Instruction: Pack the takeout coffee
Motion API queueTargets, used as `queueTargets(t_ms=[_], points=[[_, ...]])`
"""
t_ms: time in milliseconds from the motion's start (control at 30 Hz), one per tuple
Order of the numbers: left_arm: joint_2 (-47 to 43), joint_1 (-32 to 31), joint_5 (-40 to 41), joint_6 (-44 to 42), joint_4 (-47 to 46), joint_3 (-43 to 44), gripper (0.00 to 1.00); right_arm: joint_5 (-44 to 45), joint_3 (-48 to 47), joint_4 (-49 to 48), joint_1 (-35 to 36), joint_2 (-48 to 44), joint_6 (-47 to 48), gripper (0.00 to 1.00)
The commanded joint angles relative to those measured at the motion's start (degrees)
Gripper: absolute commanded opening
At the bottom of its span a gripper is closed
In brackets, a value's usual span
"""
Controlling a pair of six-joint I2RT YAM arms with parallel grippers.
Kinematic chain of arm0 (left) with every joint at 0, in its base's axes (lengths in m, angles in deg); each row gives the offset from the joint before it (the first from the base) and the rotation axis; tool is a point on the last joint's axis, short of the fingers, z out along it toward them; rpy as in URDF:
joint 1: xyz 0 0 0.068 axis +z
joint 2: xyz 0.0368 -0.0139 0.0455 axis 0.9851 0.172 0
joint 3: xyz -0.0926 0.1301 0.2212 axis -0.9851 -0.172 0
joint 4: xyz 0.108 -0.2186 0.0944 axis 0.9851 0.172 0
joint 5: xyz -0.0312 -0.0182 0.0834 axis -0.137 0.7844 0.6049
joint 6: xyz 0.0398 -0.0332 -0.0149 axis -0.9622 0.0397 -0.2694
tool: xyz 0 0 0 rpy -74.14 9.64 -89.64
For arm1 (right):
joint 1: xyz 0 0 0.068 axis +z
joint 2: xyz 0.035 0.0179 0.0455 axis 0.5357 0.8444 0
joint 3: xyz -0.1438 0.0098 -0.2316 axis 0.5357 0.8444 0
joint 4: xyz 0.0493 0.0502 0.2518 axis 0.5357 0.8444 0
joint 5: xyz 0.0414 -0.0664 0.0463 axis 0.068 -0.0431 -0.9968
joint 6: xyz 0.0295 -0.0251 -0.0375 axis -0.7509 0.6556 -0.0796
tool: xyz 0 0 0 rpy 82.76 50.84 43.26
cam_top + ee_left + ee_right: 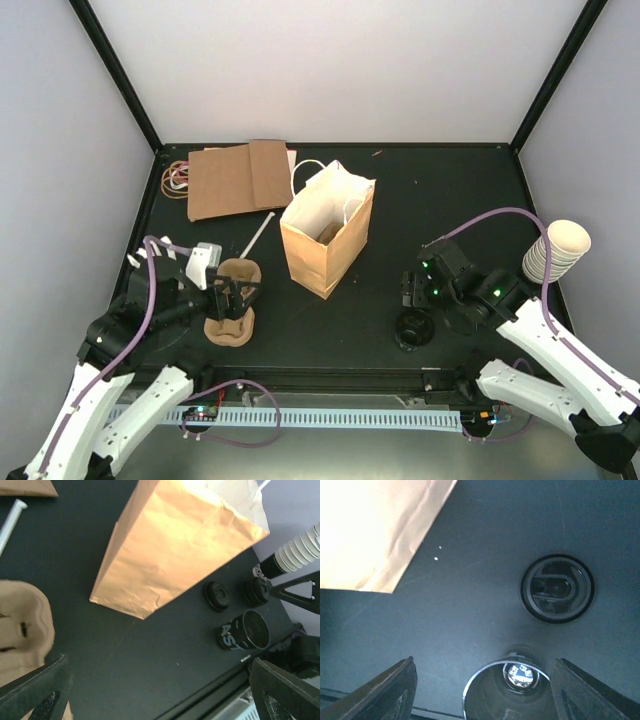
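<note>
Where the arms stood: at the near edge, the left arm reaching over the near left of the table and the right arm over the near right.
Room: pale blank walls [340,70] closed in three sides, with slanting black corner posts [115,70].
Surface: a matte black table [450,200], with a white slotted cable duct [330,415] running along its near edge.
Centre: an open brown paper bag [328,235] stood upright, white inside.
Far left: a flat sheet of brown cardboard [238,178] lay there, with a small heap of rubber bands [177,176] at its left edge and a thin white straw [256,238] just near of it.
Near left: a brown moulded-pulp cup tray [232,315].
Left gripper [235,292]: it hung over the tray, fingers spread wide apart.
Right edge: a leaning stack of cream paper cups [555,250].
Takeout coffee: a small dark cup [509,695], open-mouthed with a shiny rim, sat at the near right, right of the bag and well apart from the tray.
Lid: a round black plastic lid [557,588] lay flat on the table on the cup's far side, near it but not touching.
Right gripper [484,675]: it was above the cup, fingers spread to either side and clear of it.
Unclear: a second round black piece [255,590] sat just right of the lid in the left wrist view; cup or lid could not be told.
</note>
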Motion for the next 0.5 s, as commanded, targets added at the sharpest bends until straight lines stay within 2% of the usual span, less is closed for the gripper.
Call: queueTargets(t_ms=[0, 100, 233, 467], points=[[-2.7, 0.2, -7.1, 4.6, -1.6, -4.1, 0.99, -1.5, 1.2, 4.0, -0.2, -0.8, -4.0, 0.73], [-3.3, 0.2, -9.8, 5.2, -2.1, -6.6, 0.99, -1.8, 1.0, 5.0, -0.3, -0.5, -3.8, 0.69], [-3.9, -0.2, -12.7, 6.0, -4.5, -11.4, 0.99, 1.0, 1.0, 8.3, -0.2, 0.3, -5.3, 0.73], [-2.7, -2.4, -12.9, 7.1, -9.9, -14.8, 0.99, 3.7, 1.5, 14.7, -0.2, -1.9, -9.7, 0.72]])
